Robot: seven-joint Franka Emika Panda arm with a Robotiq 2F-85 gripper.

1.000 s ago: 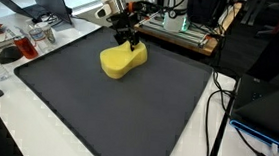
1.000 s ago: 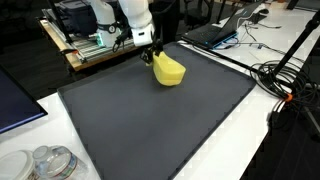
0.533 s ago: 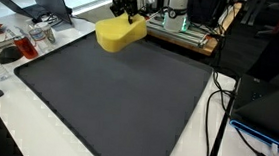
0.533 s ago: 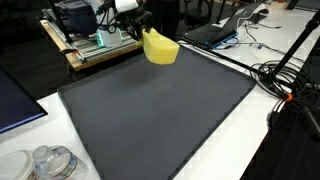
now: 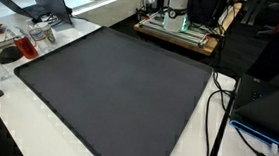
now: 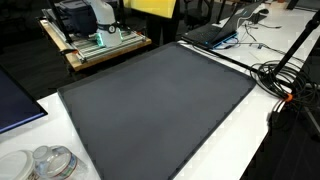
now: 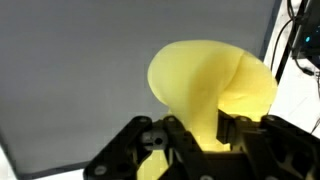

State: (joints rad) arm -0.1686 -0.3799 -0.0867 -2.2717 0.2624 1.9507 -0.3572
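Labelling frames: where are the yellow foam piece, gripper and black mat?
yellow foam piece [image 7: 210,85], wrist view, its rounded top.
gripper [image 7: 212,133], wrist view, between fingertips.
black mat [image 5: 118,96], an exterior view, bare middle.

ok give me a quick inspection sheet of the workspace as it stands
surface: dark grey rectangular mat on a white table
job's things: soft yellow foam lump, held high above the mat
clutter: clear plastic containers off the mat's corner
grippers: black gripper shut on the lump
cables: black cables beside the mat
surroundings: dark laptop, wooden bench with equipment
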